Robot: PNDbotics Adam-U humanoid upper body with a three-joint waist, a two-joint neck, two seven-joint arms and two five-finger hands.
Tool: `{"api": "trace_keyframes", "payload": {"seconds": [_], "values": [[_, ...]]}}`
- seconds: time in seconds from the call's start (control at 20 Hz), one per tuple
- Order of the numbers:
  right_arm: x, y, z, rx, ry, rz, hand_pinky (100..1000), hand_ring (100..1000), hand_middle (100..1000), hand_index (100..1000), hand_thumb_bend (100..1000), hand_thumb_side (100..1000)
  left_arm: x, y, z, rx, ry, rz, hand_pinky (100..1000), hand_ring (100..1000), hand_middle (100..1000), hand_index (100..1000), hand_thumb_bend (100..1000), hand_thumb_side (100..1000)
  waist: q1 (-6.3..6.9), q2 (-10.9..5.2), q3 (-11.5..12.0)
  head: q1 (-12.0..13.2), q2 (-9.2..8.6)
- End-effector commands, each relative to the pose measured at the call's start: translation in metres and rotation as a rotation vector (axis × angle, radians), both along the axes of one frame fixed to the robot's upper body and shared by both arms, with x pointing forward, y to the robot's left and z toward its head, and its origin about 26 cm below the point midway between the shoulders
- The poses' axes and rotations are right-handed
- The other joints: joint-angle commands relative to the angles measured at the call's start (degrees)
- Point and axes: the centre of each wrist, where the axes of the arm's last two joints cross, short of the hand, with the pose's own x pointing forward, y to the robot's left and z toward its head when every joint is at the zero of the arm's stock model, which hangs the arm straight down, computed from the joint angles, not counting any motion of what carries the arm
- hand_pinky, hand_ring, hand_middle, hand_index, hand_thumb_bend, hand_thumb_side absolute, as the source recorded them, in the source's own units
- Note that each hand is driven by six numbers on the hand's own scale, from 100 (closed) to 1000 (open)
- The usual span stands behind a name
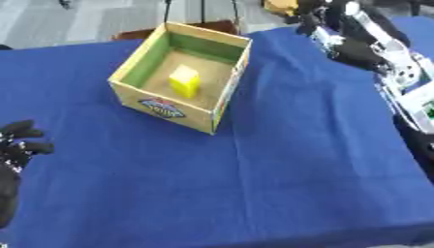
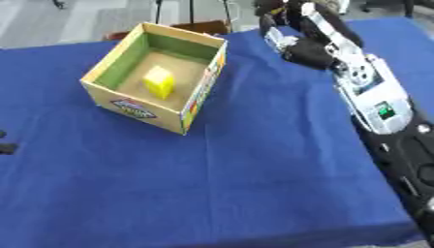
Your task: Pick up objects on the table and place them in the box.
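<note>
Blue-clothed worktop (image 1: 280, 174) with an open cardboard box (image 1: 161, 106) set toward its far left; its inner walls are green, and a yellow block (image 1: 185, 81) lies on the box floor, near the middle. No other loose object shows on the cloth, so the step in hand reads as a reach for a further item, or the close of the task. The right arm (image 2: 364, 92) stretches along the worktop's right edge to the far corner, well apart from the box, where the right hand (image 2: 284, 22) sits among dark and orange shapes that cannot be made out; whether its fingers are spread or closed on anything cannot be told. If an item lies there, the next move calls for a grasp at that corner, then a carry leftward over the box rim. The left hand (image 1: 21, 140) rests idle at the left edge, fingers relaxed and holding nothing.
</note>
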Motion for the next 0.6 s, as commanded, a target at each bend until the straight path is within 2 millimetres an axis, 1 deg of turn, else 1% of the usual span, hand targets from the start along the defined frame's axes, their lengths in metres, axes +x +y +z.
{"api": "trace_keyframes", "payload": {"seconds": [0.05,0.2,0.25,0.35,0.6], "values": [[-0.0041,-0.0008,0.0134,-0.003,-0.037,0.001,807,642,726,849,100,524,0.0004,0.0008,0.0062,0.004,-0.022,0.006,728,516,585,740,638,930,-0.08,-0.64,-0.1,0.0,0.33],[-0.0046,0.0000,0.0118,0.001,-0.031,0.002,806,640,725,848,100,513,0.0004,0.0012,0.0064,0.005,-0.023,0.007,728,516,585,740,641,923,-0.14,-0.69,-0.1,0.0,0.31],[-0.0047,0.0003,0.0111,0.003,-0.028,0.003,805,639,725,847,100,527,0.0004,0.0014,0.0065,0.005,-0.024,0.008,728,516,585,740,638,929,-0.19,-0.71,0.0,0.0,0.24],[-0.0048,0.0009,0.0104,0.003,-0.025,0.005,804,638,724,847,100,524,0.0004,0.0012,0.0069,0.004,-0.025,0.007,728,516,585,740,638,930,-0.22,-0.69,0.0,0.0,0.18],[-0.0048,0.0026,0.0106,0.003,-0.025,0.010,804,637,724,846,100,520,0.0007,0.0008,0.0070,0.007,-0.024,0.005,728,516,585,740,637,932,-0.43,-0.27,-0.4,-0.4,0.04]]}}
